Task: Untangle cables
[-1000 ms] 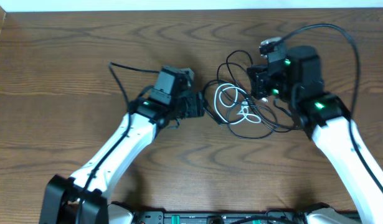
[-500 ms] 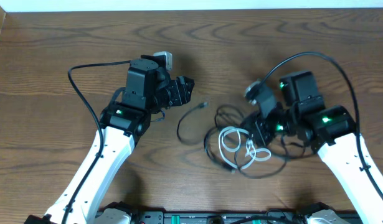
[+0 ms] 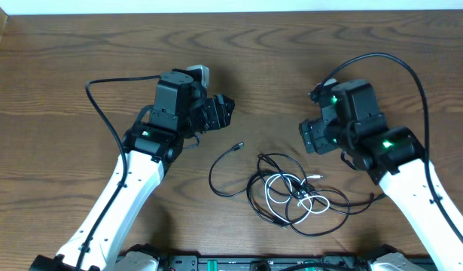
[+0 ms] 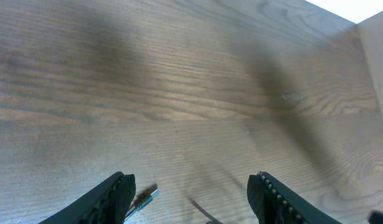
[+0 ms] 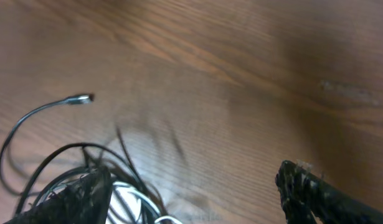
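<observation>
Left claw (image 3: pixel 224 110) and right claw (image 3: pixel 307 138) gape empty near tangled cables (image 3: pixel 291 195).

You find the cables (image 3: pixel 295 197) bunched on the counter (image 3: pixel 65 60), between both arms. One strand (image 3: pixel 213 172) curves out to their left. The left fingers (image 3: pixel 223 105) sit behind and left of the bunch, the right fingers (image 3: pixel 306 139) just behind it.

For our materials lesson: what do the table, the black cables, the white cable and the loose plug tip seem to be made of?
The table looks like wood or wood-look laminate: brown grain lines, low sheen. The black cables likely have a rubbery plastic sheath: matte, bending in loose loops. The white cable seems similar: smooth, coiled. The plug tip is probably metal: it has a silvery glint.
</observation>
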Robot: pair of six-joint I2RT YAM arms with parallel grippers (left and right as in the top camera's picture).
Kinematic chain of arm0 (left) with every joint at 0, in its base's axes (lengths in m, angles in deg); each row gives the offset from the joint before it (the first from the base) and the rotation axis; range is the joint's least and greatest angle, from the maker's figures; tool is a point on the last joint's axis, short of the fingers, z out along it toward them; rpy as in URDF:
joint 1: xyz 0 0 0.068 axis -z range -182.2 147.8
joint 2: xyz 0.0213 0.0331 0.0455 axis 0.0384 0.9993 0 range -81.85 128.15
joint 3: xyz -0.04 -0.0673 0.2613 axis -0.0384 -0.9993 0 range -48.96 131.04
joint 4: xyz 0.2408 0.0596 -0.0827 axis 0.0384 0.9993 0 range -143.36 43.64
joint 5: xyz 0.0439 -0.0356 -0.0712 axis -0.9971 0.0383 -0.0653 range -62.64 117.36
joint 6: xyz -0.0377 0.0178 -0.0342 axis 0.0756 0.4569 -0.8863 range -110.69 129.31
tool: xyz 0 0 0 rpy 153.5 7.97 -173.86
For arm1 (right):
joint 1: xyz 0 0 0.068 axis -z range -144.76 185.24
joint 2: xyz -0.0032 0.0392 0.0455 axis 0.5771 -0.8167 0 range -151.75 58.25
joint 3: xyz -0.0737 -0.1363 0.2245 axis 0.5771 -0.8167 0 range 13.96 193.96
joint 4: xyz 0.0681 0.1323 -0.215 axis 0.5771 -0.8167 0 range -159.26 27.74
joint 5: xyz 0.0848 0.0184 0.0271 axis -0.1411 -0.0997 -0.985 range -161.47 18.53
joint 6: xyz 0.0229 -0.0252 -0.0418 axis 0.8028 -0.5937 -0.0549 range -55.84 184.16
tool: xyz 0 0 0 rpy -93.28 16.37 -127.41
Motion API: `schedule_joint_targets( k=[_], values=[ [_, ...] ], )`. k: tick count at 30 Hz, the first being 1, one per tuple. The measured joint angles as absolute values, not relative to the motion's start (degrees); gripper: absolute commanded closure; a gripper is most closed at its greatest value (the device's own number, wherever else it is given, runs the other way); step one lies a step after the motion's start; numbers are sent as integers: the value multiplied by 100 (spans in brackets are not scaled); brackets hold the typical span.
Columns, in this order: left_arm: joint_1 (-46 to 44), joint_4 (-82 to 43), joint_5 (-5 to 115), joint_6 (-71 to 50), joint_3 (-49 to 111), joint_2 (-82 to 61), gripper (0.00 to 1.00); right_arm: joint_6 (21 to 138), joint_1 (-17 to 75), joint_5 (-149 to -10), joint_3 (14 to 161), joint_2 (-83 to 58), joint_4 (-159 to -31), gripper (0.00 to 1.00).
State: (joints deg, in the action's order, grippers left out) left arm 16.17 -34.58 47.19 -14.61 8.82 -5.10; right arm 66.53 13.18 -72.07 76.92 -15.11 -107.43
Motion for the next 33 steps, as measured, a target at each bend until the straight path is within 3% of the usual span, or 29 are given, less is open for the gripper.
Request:
schedule_joint_targets(
  k=[2,4,8,11,13,20,28,33],
  values=[
    [1617,-3405,4719,-1461,882,-508,37,6820,1316,-7209,7692,-1810,-10850,60],
    [1617,-3403,4719,-1461,882,-508,37,6983,1316,-7209,7689,-2239,-11066,69],
    [1617,-3394,4719,-1461,882,-508,37,7128,1316,-7401,7689,-3067,-11350,69],
    [1617,-3388,4719,-1461,882,-508,37,7023,1318,-7867,7689,-3356,-11442,59],
    [1617,-3388,4719,-1461,882,-508,37,6787,1316,-8376,7689,-3600,-11521,57],
    [1617,-3385,4719,-1461,882,-508,37,6098,918,-9213,7689,-4348,-11591,57],
    [1617,-3383,4719,-1461,882,-508,37,5902,404,-8879,7687,-4680,-11213,55],
    [1617,-3383,4719,-1461,882,-508,37,6002,345,-8315,7687,-4680,-11237,63]
  ],
)
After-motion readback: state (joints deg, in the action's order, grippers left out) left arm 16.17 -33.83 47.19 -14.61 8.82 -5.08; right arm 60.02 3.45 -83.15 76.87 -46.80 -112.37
